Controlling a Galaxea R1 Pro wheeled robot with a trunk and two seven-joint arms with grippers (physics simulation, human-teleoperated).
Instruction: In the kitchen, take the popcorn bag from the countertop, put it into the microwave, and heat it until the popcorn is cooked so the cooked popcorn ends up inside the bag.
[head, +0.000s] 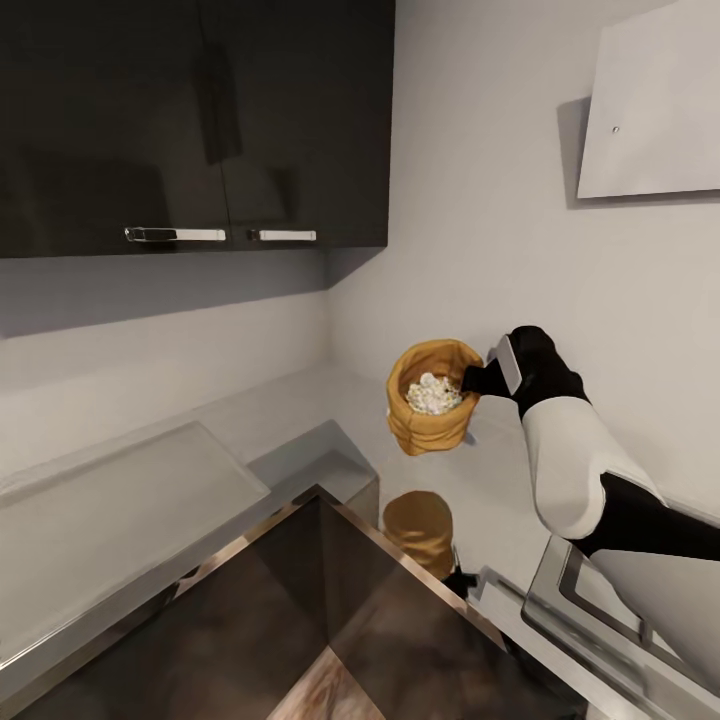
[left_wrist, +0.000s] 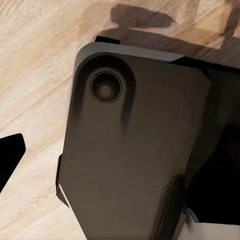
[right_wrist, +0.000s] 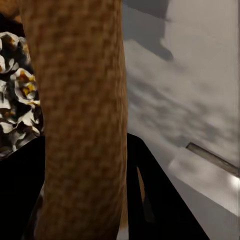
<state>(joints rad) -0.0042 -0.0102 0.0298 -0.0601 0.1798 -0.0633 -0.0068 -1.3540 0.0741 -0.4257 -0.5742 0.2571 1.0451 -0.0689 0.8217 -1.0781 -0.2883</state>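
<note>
Right gripper (head: 472, 381) clenched on rolled rim of popcorn bag (head: 432, 410), raised clear above tabletop (head: 300, 410) near its back corner; popcorn (head: 434, 393) heaped inside. Left gripper state indeterminable.

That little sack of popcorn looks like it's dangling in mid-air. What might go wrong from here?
1. The right tool pinches only the rolled rim of the popcorn bag, which hangs above the countertop; soft cloth could slip free.
2. The bag is open-topped, so tilting might spill the popcorn.
3. The wall is close, so a swing might bump it.
</note>
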